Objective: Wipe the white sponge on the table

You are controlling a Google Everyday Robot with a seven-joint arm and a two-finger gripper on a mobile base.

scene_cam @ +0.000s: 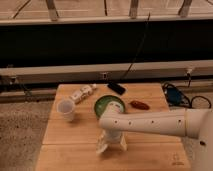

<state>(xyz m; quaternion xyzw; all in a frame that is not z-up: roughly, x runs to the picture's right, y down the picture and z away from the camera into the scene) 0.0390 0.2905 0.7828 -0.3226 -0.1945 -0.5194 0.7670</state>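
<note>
- Arm [150,122]: fat white tube, smooth, round at its end.
- Row of small dark dots [145,120] along its side, approx. evenly spaced.
- Gets fatter twd the right, w/ a grey bit under it.
- Gripper [111,147]: pale white, two short fingers set apart, over the table [70,145], near the middle of its front edge.

Tool [112,145] over table [65,154] front, bowl [106,103] behind
</note>
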